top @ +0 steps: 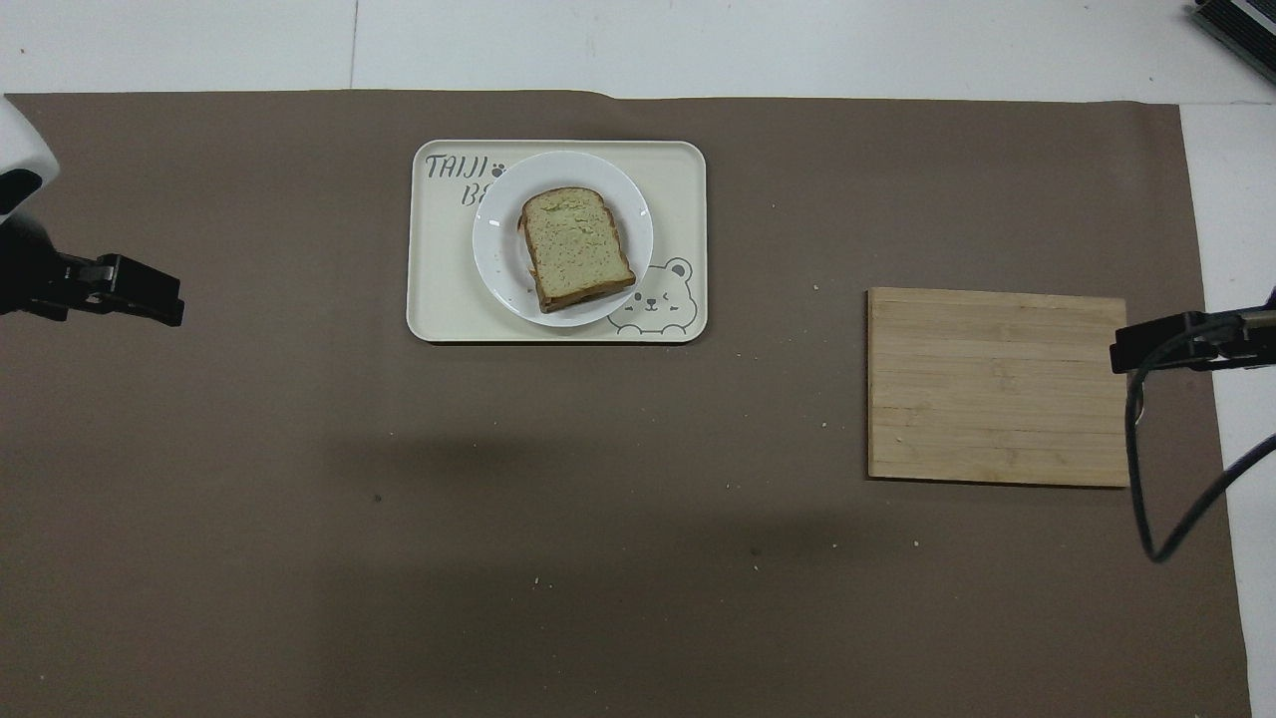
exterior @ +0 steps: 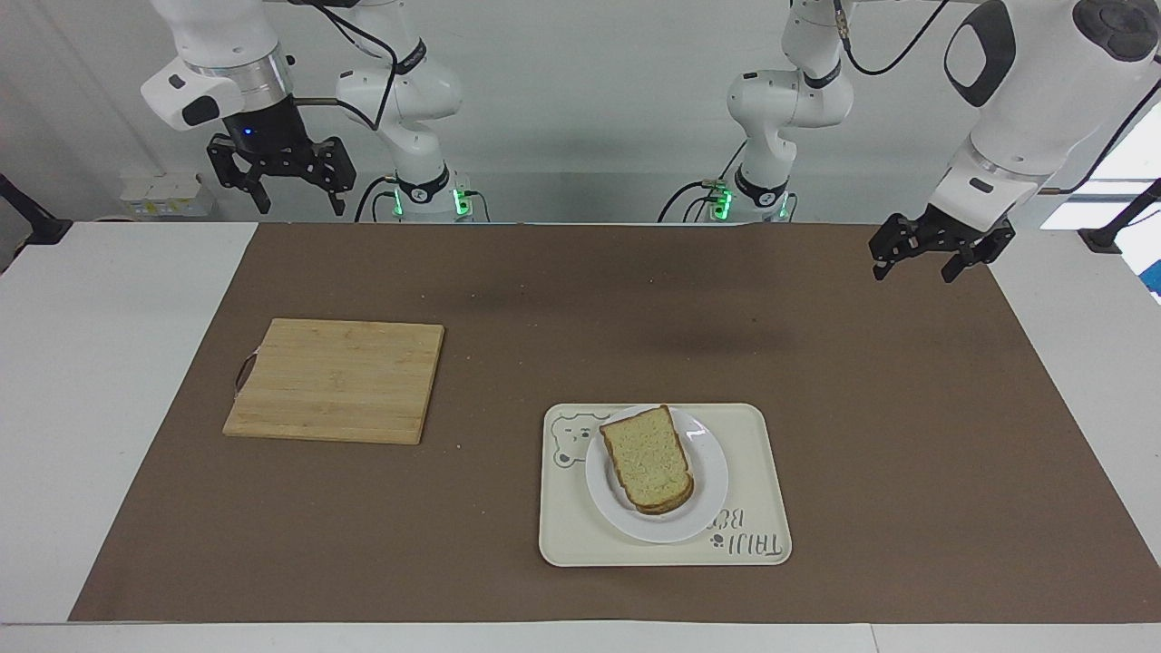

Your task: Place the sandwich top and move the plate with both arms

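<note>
Bread first: your sandwich top lies flat on a stack of slices whose brown crust shows just below its edge, all on the plate. You can see the plate resting on the cream tray with the bear drawing, partly covering the lettering printed there. Tray and plate sit on the brown mat, farther from the robots than the middle of the table.

Look toward the right arm's end and you find the bamboo cutting board, bare, well apart from the tray.

Your left gripper hangs in the air over the mat toward the left arm's end, fingers spread wide and holding nothing. Your right gripper is raised over the table toward the right arm's end, past the cutting board, and its fingers also stand wide apart and empty. Neither gripper touches anything you care about
</note>
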{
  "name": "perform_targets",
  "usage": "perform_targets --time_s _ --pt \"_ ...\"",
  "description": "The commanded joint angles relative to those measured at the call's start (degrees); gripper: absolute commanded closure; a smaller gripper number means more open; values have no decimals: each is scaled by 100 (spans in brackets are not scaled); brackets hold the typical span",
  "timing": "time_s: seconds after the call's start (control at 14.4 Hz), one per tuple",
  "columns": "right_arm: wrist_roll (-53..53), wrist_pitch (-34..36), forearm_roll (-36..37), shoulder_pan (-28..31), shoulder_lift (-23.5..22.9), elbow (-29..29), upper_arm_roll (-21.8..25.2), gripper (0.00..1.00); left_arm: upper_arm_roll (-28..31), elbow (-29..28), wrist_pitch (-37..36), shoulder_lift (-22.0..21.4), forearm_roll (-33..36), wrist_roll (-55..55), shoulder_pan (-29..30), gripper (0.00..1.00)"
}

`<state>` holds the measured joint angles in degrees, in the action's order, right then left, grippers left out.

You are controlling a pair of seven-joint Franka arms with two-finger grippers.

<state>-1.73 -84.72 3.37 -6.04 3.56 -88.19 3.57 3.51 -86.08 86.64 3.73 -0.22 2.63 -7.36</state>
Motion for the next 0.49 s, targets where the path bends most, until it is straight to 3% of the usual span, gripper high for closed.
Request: perform_targets --time_s 0.0,0.42 --pt "199 122 -12 42 -22 91 -15 0 1 345 -532 -30 119 114 -29 0" --pt "296 105 -12 51 13 47 -6 0 -16 346 -534 -127 -57 106 -29 0"
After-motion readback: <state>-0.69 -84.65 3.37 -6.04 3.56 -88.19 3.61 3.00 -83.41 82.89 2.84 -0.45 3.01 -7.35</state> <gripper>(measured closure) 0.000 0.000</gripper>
